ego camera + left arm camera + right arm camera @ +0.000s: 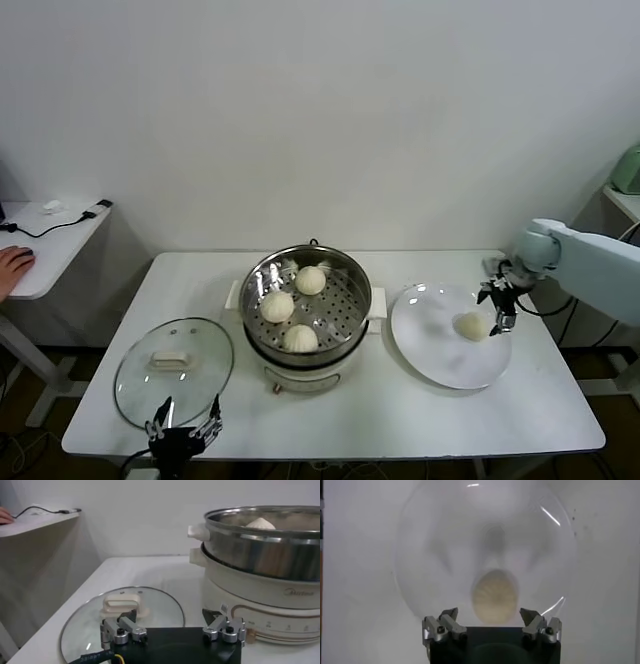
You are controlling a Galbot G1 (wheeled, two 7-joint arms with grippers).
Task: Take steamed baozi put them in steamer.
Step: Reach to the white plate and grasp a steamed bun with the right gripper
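R gripper (500, 311) is wide open, empty, over the last baozi (472, 326) on the plate (440, 360). Centre it btwn fingers, drop straight, squeeze soft. Steamer (345, 268) holds three. L gripper (184, 432) parked open near lid (140, 385).
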